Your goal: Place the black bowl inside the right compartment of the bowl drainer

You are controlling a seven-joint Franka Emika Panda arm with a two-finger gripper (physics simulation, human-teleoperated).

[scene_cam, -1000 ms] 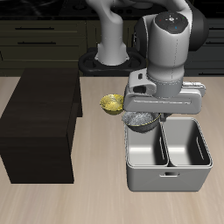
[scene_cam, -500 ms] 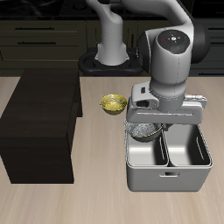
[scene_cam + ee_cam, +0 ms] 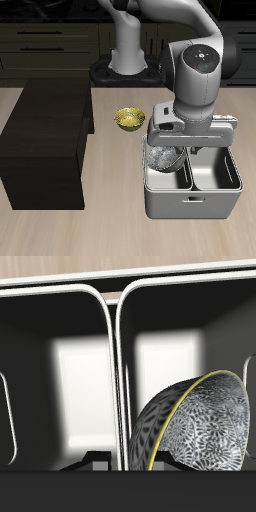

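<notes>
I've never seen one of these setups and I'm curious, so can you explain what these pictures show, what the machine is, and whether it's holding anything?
These are simulator renders of a grey and white robot arm working at a wooden table. One picture looks at the scene from the front and above; the other comes from a camera on the arm's two-finger gripper.

On the table stand a grey metal bowl drainer with two deep wells, a small yellow-gold bowl and a dark wooden cabinet.

The gripper is open and has let go of a wide black bowl with a speckled silvery inside, tilted on edge, in one of the wells. The wrist picture looks down into both wells, split by the drainer's rounded divider.
</notes>
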